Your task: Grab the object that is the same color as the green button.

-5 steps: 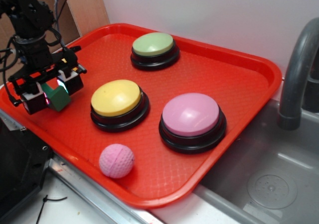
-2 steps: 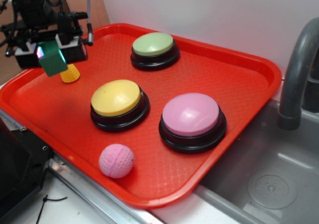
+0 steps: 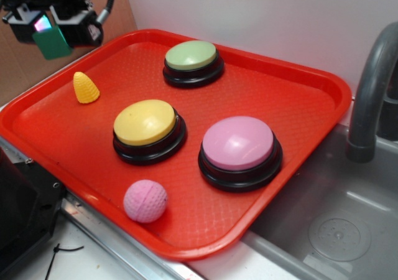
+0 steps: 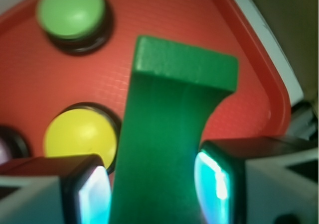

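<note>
The tray (image 3: 298,87) holds the pink button (image 3: 239,144) at 4 o'clock, the yellow button (image 3: 146,123) near centre, the green button (image 3: 191,56) at 12, the ball (image 3: 145,200) at 6 and the cone (image 3: 85,88) at 9. The gripper (image 3: 53,28) has climbed further since a moment ago, now above the tray's 10 o'clock corner. It pinches the block (image 3: 52,43) between its pads (image 4: 212,176), well off the tray; the cone, once hidden beneath, now lies uncovered.
</note>
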`<act>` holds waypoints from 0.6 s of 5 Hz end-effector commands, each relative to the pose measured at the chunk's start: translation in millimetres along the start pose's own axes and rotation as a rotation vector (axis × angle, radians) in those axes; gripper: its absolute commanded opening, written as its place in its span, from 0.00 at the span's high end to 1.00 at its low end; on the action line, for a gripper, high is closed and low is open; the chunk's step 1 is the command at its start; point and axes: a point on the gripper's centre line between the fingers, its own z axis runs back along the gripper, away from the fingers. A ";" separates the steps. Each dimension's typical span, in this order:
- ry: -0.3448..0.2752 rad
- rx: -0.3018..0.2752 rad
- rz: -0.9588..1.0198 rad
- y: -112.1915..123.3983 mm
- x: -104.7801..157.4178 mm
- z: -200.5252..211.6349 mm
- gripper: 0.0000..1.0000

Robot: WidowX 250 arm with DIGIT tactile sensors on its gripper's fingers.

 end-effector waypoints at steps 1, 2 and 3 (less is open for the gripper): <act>-0.058 -0.054 -0.205 7.9 3.3 34.7 1.00; -0.052 -0.050 -0.278 4.3 3.5 35.6 1.00; -0.043 -0.033 -0.296 4.8 5.5 33.4 1.00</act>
